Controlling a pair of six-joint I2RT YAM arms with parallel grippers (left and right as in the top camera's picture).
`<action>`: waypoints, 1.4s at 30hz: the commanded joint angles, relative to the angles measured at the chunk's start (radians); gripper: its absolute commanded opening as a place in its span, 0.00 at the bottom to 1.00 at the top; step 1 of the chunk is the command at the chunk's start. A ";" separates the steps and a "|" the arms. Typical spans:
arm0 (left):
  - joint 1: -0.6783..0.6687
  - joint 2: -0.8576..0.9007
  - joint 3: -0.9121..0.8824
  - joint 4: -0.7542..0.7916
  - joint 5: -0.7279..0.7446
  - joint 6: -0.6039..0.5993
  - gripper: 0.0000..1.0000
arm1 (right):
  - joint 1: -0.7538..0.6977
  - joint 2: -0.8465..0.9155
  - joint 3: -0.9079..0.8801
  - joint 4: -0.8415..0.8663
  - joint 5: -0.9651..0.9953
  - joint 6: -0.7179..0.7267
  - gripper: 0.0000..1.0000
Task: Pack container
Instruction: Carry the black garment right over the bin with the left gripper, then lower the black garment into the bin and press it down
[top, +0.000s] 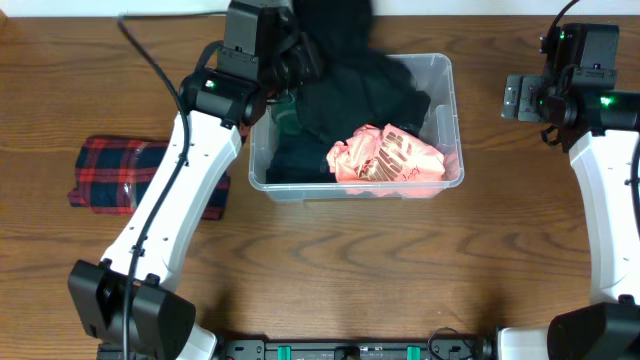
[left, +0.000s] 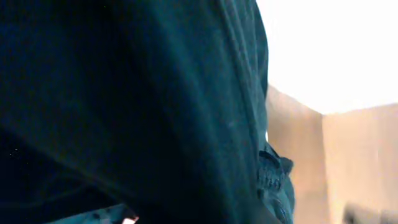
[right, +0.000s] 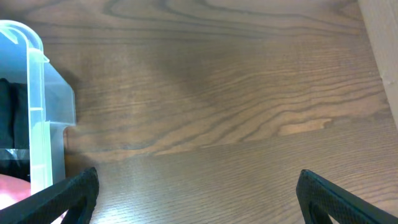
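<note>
Where your left claw (top: 290, 68) hangs over the far-left corner of the bin (top: 452, 120), it is clamped on soft dark cloth (top: 350, 85) that drapes down inside. The bin is clear hard plastic, rectangular with rounded corners. It sits mid-table, open side up, long axis left to right. A crinkled pink bundle (top: 385, 158) lies at its near right. A folded plaid cloth (top: 130, 175) lies well left. Your right claw (right: 199, 199) hovers, fingers apart, over the wood-grain table (right: 236, 93), right of the bin.

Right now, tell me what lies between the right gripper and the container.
Only bare wooden table. The right wrist view shows it between the open right gripper and the container wall.
</note>
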 joint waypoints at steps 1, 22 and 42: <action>-0.066 -0.023 0.014 0.029 -0.237 -0.384 0.06 | -0.006 0.005 -0.002 -0.001 0.007 -0.001 0.99; -0.393 -0.015 0.008 0.124 -0.641 -0.566 0.06 | -0.006 0.005 -0.002 -0.001 0.007 -0.001 0.99; -0.413 -0.014 0.008 0.156 -0.552 -0.440 0.06 | -0.006 0.005 -0.002 -0.001 0.007 -0.001 0.99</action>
